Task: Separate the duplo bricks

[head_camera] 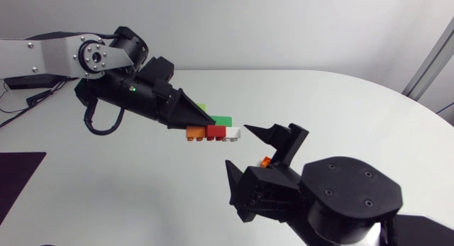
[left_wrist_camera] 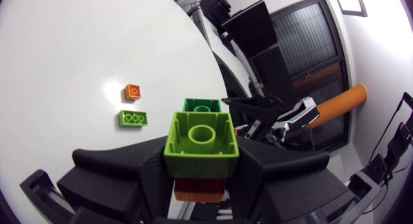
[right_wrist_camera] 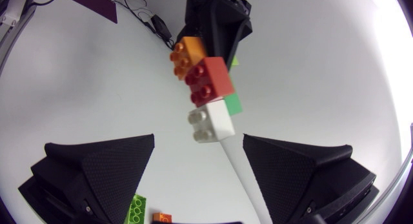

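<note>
From above, the left hand [head_camera: 206, 123] clamps the stack [head_camera: 214, 132] over the bench [head_camera: 340, 104], the right hand [head_camera: 237, 145] spread just beside; the left wrist shows its lime brick [left_wrist_camera: 200, 143] pinched; the right wrist shows the white brick [right_wrist_camera: 210, 124] free ahead, likely light, stiff and slick, best taken by its flat sides.

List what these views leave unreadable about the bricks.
Head view: the right gripper covers most of the loose orange brick and all of the green plate.
Left wrist view: the lime brick hides the white brick and most of the stack beneath it.
Right wrist view: the green plate is cut off at the picture's edge.
</note>
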Tool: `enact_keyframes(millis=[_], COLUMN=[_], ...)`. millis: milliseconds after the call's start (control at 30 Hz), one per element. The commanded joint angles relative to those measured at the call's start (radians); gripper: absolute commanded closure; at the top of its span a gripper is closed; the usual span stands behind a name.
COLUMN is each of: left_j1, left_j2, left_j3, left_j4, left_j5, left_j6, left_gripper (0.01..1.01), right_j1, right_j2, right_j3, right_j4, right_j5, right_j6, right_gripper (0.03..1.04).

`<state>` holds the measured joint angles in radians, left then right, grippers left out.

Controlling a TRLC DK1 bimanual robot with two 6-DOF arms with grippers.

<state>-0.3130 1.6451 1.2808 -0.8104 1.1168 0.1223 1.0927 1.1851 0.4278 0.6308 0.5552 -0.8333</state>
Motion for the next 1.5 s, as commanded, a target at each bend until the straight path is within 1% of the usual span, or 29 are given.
enact_keyframes(millis=[0, 133, 200, 233, 400, 567, 733, 933, 1100, 1233, 1333, 1367, 1467], left_j1=[0.008, 0.003, 0.011, 0.02, 0.063, 0.072, 0.078, 0.109, 0.132, 0.134, 0.138, 0.14, 0.157], left_j2=[0.03, 0.085, 0.108, 0.116, 0.156, 0.17, 0.167, 0.196, 0.217, 0.226, 0.231, 0.231, 0.229], left_j3=[0.054, 0.088, 0.098, 0.101, 0.112, 0.104, 0.106, 0.152, 0.199, 0.215, 0.203, 0.198, 0.184], left_j4=[0.004, 0.002, -0.003, -0.003, -0.001, -0.013, -0.027, -0.039, -0.039, -0.036, -0.036, -0.035, -0.027], left_j5=[0.031, 0.021, 0.011, -0.002, -0.005, -0.005, -0.003, -0.002, 0.006, 0.008, 0.008, 0.008, 0.009], left_j6=[-0.072, -0.141, -0.151, -0.153, -0.173, -0.176, -0.187, -0.199, -0.25, -0.288, -0.303, -0.306, -0.328], left_gripper=[0.759, 0.759, 0.759, 0.759, 0.761, 0.759, 0.761, 0.762, 0.762, 0.762, 0.762, 0.762, 0.762], right_j1=[0.016, 0.022, 0.022, 0.022, 0.018, -0.008, -0.03, -0.057, -0.088, -0.1, -0.106, -0.108, -0.113], right_j2=[0.048, 0.146, 0.194, 0.217, 0.289, 0.334, 0.354, 0.418, 0.482, 0.51, 0.521, 0.522, 0.538], right_j3=[-0.027, -0.047, -0.049, -0.046, -0.011, 0.039, 0.095, 0.167, 0.238, 0.284, 0.305, 0.31, 0.325], right_j4=[0.069, 0.247, 0.328, 0.349, 0.365, 0.365, 0.365, 0.365, 0.365, 0.366, 0.366, 0.366, 0.368], right_j5=[0.026, 0.06, 0.075, 0.083, 0.115, 0.117, 0.115, 0.112, 0.109, 0.107, 0.106, 0.103, 0.101], right_j6=[-0.072, -0.194, -0.245, -0.262, -0.263, -0.267, -0.296, -0.311, -0.329, -0.356, -0.368, -0.371, -0.377], right_gripper=[0.07, 0.07, 0.07, 0.07, 0.07, 0.07, 0.07, 0.07, 0.07, 0.07, 0.11, 0.15, 0.18])
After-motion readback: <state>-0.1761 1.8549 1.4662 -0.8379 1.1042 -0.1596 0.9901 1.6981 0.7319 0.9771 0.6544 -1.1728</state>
